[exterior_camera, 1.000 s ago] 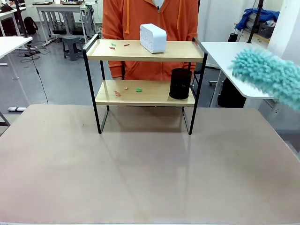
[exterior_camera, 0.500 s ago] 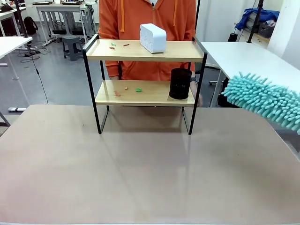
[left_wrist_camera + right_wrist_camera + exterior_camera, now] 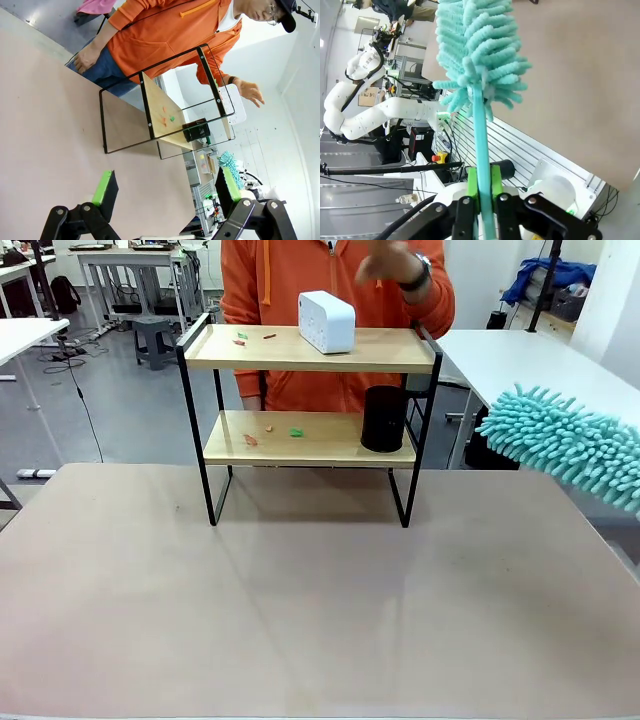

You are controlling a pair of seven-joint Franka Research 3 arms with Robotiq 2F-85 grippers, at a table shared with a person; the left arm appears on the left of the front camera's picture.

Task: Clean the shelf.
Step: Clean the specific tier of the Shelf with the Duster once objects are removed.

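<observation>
Beige and bare across its near half, the surface [image 3: 320, 620] carries the shelf [image 3: 310, 348] close to its far edge, about midway across, with its black legs planted on the tabletop. On the top board a white box [image 3: 327, 320] sits right of the middle, and a few red and green scraps [image 3: 241, 337] lie near the left end. The lower board holds a black cup [image 3: 384, 418] at its right end, with more small scraps lying left of the middle.

A person [image 3: 290, 280] in an orange hoodie stands just behind the shelf. One hand [image 3: 385, 258], blurred and with a dark watch at the wrist, is raised above the top board.

At the right edge of the front view a fluffy teal duster [image 3: 565, 445] hangs in the air. It is well apart from the shelf, roughly level with the lower board, and in front of a white side table [image 3: 500, 355].

In its own wrist view the right pincer [image 3: 482, 184] is clamped tight on the duster's thin teal handle [image 3: 480, 130], a green pad on either side.

The left pincer [image 3: 166, 186] stands wide with nothing between its pads, hovering over the surface. The shelf [image 3: 165, 117] appears sideways farther off.
</observation>
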